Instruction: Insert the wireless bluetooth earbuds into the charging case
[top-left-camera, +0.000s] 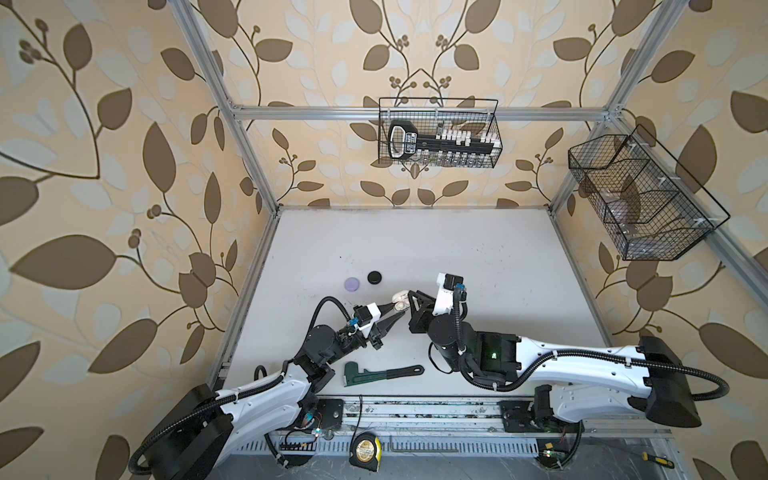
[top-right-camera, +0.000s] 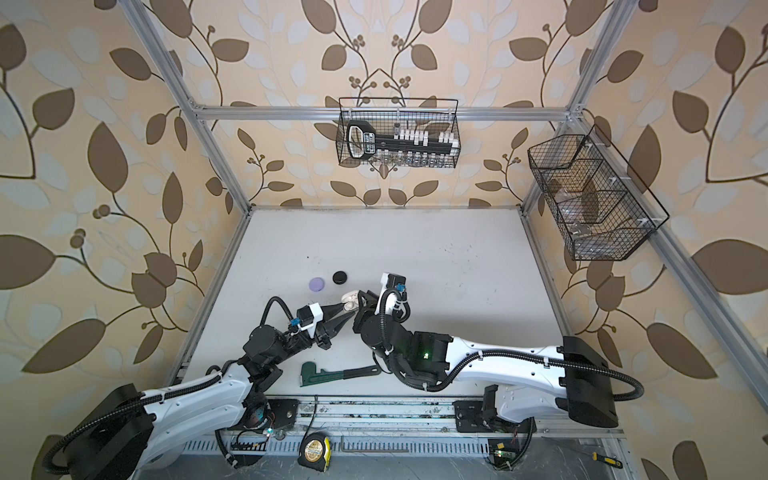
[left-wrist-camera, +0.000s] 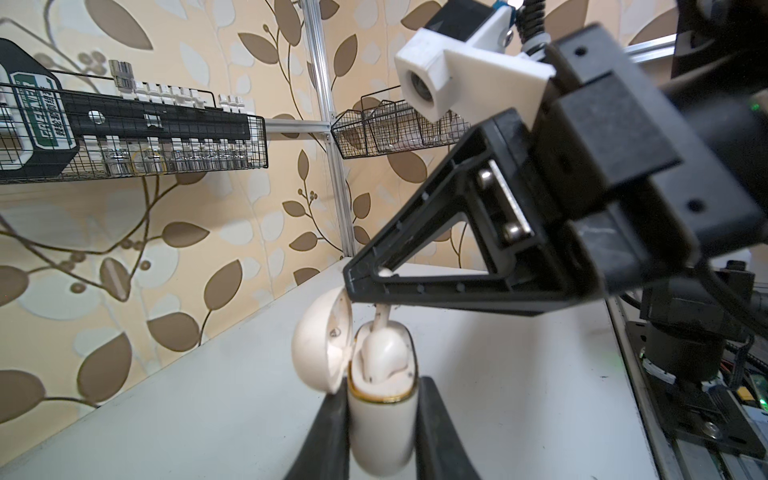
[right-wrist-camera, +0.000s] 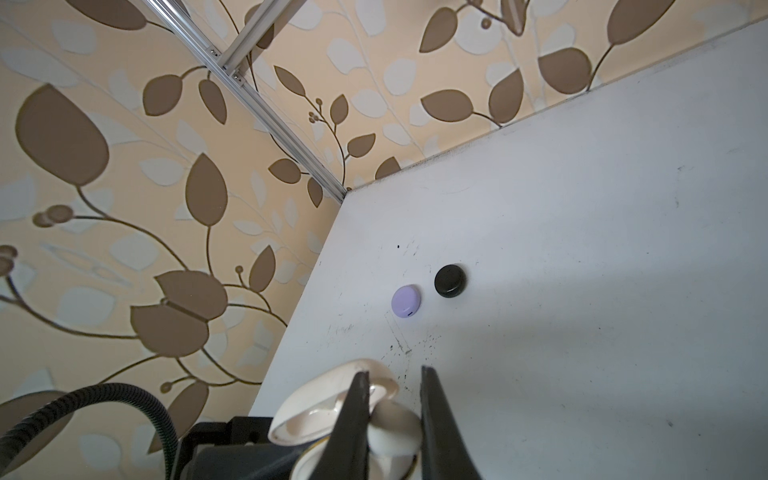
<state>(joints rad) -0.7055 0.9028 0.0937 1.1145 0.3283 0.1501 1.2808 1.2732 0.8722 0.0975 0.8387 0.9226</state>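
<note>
Left gripper (left-wrist-camera: 380, 395) grips white case (left-wrist-camera: 380, 440) (lid open) — right gripper (right-wrist-camera: 394, 374) pinches earbud (right-wrist-camera: 392, 432).

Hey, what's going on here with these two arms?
The left end effector grips an open white charging case, its lid hinged back. The right end effector pinches a white earbud and holds it at the case's opening, partly in. A lilac case and a black case lie closed on the table farther back.
</note>
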